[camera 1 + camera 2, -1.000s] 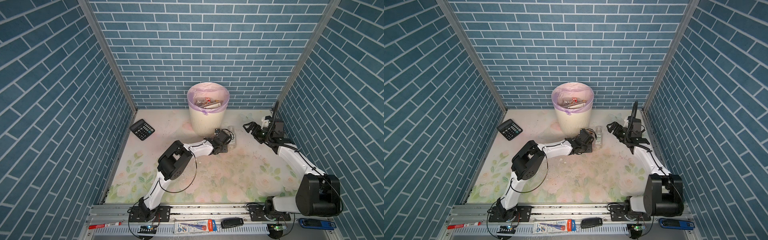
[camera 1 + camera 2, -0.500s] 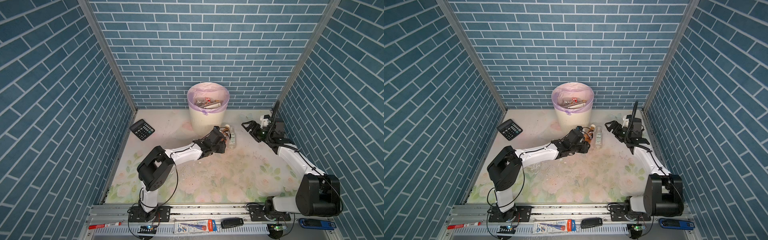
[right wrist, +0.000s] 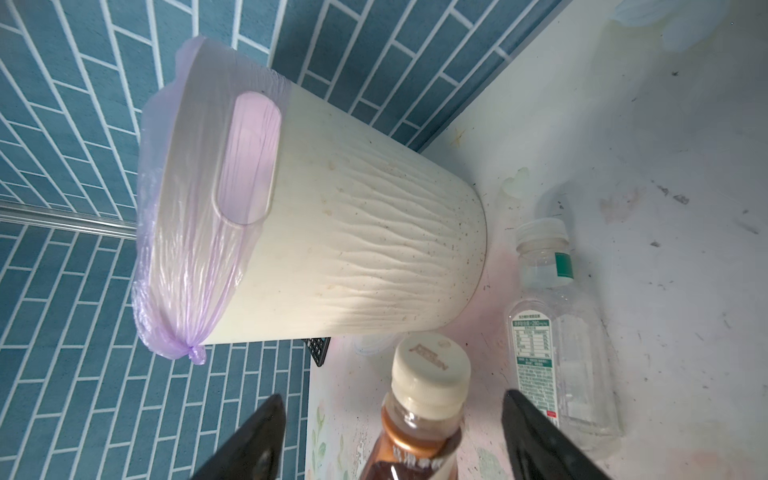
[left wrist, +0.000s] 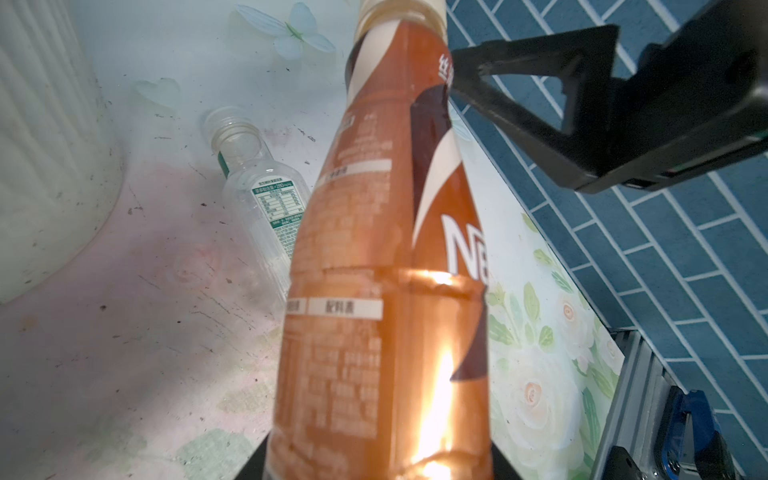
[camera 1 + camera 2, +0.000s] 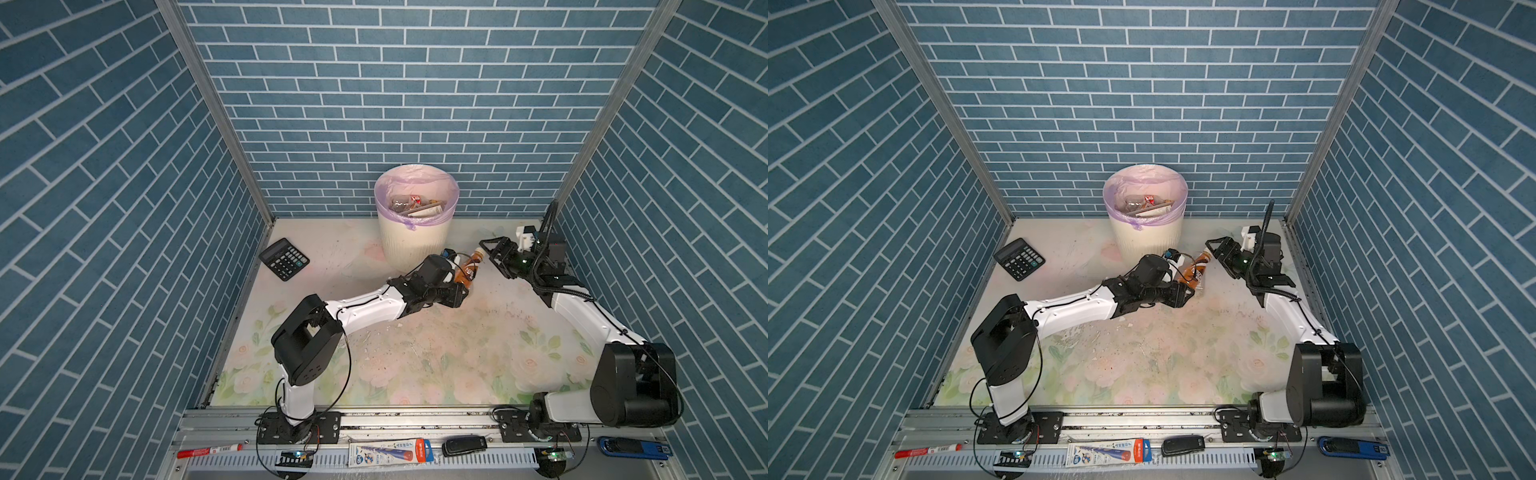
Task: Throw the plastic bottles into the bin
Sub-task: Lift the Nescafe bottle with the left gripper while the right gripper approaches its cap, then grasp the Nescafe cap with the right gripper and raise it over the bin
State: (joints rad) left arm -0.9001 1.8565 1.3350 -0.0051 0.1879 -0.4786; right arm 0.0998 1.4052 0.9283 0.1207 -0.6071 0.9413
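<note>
My left gripper (image 5: 457,291) (image 5: 1185,293) (image 4: 382,469) is shut on the lower body of a brown-labelled plastic bottle (image 5: 468,270) (image 5: 1196,270) (image 4: 386,249), held tilted above the floor just right of the bin (image 5: 415,245) (image 5: 1144,241) (image 3: 353,249). The bottle's cream cap (image 3: 430,370) sits between the fingers of my right gripper (image 5: 492,252) (image 5: 1214,251) (image 3: 395,419), which is open, with a gap on each side. A clear plastic bottle (image 4: 257,195) (image 3: 557,332) with a green-and-white label lies on the floor by the bin's base. More bottles (image 5: 415,205) lie inside the lilac-lined bin.
A black calculator (image 5: 284,258) (image 5: 1019,258) lies at the back left of the floral mat. Blue brick walls close in on three sides, the right one close behind my right gripper. A red marker pen (image 5: 210,450) and small items lie on the front rail.
My left gripper has lifted the brown-labelled bottle off the floor and swung its cap up toward my right gripper. My right gripper's fingers have narrowed somewhat around the cap.
</note>
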